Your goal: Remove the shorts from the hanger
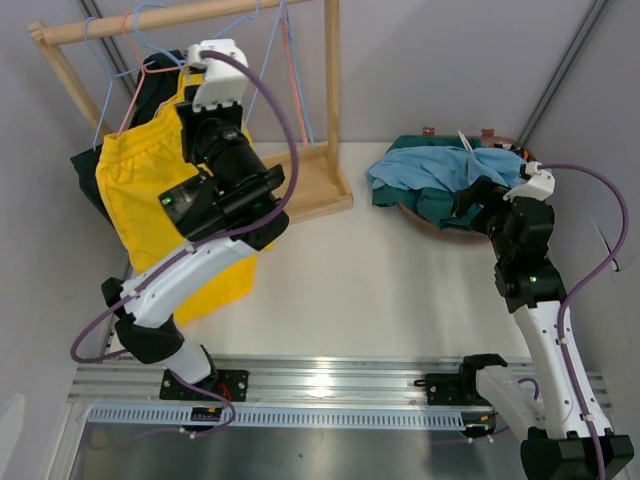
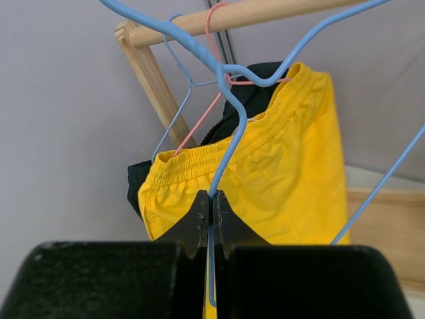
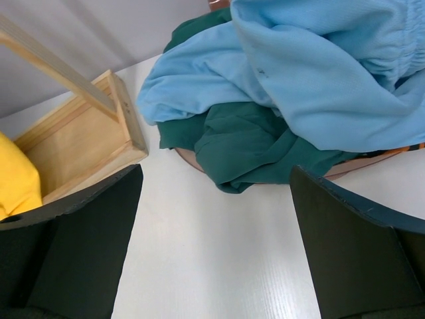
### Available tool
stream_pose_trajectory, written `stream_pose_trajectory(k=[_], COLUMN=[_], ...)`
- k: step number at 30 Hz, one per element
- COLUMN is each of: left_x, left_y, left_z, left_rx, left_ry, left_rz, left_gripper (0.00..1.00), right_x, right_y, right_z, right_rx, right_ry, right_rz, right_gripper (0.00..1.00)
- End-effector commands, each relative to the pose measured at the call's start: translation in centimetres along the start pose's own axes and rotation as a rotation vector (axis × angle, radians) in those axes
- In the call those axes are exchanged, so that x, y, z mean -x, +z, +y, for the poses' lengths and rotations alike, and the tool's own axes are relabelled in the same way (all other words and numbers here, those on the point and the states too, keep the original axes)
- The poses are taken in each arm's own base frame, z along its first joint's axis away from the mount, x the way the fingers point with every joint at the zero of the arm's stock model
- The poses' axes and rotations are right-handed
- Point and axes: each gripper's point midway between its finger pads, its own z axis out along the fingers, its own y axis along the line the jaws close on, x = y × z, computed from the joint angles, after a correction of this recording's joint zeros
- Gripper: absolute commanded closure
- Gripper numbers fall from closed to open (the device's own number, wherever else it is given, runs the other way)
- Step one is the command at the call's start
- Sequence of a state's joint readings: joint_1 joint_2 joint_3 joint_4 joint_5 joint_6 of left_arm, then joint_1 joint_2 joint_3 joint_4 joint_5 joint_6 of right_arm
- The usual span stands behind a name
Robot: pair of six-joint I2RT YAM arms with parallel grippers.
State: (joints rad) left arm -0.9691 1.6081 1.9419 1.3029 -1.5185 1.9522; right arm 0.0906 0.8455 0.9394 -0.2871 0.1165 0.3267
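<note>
The yellow shorts (image 1: 140, 185) hang from the wooden rod (image 1: 150, 20), with the black shorts (image 1: 155, 85) behind them; both show in the left wrist view, yellow (image 2: 285, 179) and black (image 2: 136, 183). My left gripper (image 1: 180, 68) is shut on the wire of a blue hanger (image 2: 229, 126) in front of the yellow shorts. The light blue shorts (image 3: 319, 73) and the teal shorts (image 3: 246, 143) lie heaped in a brown dish (image 1: 440, 222). A sliver of orange patterned cloth (image 3: 412, 149) shows under them. My right gripper (image 3: 216, 219) is open and empty over the table beside the dish.
The wooden rack's base (image 1: 320, 190) stands at the back between the two arms, its upright post (image 1: 331, 70) rising beside it. A pink hanger (image 2: 199, 123) and another blue hanger (image 2: 176, 116) also hang on the rod. Grey walls close the back and sides.
</note>
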Motion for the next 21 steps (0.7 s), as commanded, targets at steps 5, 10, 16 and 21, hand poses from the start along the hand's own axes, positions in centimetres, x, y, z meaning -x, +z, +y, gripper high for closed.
stream_pose_trajectory(k=[5,10,16,21], left_x=[-1.5,-4.4,-1.4,-1.5], left_y=[-1.2,-1.8,-2.4,-1.9], left_z=[5.5,6.3,0.0,-2.0], left_rx=[-0.059,-0.152,-0.531,-0.526], left_ry=[-0.953,-0.971,-0.906,-0.652], left_rz=[0.061,-0.09,-0.156,-0.144], left_gripper=[1.0,1.0,1.0,1.0], right_x=[2.1,1.9,1.7,1.4], right_y=[-2.1,-3.0,-3.6,-3.8], right_z=[2.5,2.3,2.3,1.9], right_rx=[0.075,0.07,0.068,0.055], right_ry=[0.034,0.023,0.022,0.022], right_rz=[-0.027,-0.024,-0.018,-0.02], right_gripper=[0.01,0.01,0.01,0.01])
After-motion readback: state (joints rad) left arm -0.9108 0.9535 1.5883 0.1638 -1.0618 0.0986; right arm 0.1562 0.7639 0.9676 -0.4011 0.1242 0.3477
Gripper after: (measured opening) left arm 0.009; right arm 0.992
